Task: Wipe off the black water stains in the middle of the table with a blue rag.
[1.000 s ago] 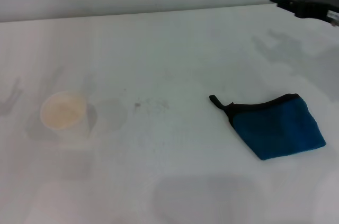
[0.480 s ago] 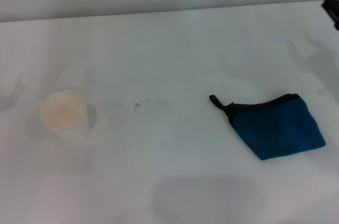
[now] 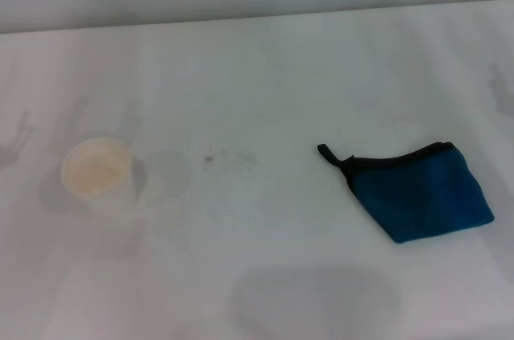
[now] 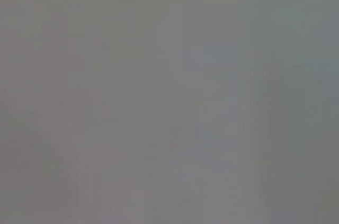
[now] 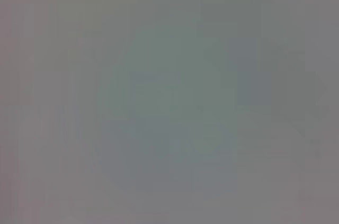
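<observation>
right end effector has left the view, grip unknowable; folded blue cloth rag (image 3: 422, 191) lies flat, faint black specks (image 3: 210, 158) remain on white worktop (image 3: 281, 75).

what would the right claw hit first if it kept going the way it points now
Cannot say: neither claw shows in any current view, so its heading is unknown. On the table lie only the rag on the right, faint stains mid-table, and a cup on the left.
</observation>
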Motion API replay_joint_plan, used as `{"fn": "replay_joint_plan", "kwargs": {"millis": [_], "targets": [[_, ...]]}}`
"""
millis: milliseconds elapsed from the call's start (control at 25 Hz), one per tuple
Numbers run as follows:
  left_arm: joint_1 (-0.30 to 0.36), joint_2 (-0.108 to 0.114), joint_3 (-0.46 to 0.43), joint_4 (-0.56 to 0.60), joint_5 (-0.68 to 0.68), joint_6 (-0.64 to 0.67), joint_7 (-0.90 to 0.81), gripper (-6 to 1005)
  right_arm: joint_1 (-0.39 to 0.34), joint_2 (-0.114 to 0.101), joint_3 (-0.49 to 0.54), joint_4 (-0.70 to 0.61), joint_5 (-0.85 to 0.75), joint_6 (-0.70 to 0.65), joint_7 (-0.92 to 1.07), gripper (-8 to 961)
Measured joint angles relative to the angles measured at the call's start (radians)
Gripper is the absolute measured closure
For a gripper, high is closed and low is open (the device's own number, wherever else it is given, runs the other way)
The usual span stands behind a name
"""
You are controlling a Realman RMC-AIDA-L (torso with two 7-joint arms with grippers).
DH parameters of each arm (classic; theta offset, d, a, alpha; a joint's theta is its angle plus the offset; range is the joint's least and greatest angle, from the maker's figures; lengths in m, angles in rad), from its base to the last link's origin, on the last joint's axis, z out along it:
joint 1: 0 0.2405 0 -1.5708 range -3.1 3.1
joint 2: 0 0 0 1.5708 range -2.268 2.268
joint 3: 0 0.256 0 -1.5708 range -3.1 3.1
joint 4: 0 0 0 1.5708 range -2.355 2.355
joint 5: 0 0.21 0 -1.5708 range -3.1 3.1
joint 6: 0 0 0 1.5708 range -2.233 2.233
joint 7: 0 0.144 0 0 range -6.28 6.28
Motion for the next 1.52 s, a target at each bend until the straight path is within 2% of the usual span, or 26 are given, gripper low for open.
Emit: {"fn": "replay_joint_plan", "kwargs": {"millis": [160,360,1520], "targets": [[0.004,0.000,0.000,0.011,-0.016,-0.010,-0.001,106,-0.006,0.000,0.037,0.025,0.000,0.002,-0.033,411],[0.001,-0.001,0.004,0.017,-0.018,-0.052,0.004,106,-0.011,-0.002,0.039,0.028,0.000,-0.003,-0.047,411],[-0.010,0.000,-0.002,0.048,-0.046,-0.077,0.008,106,-0.016,-0.005,0.047,0.044,0.002,-0.054,-0.080,411]]}}
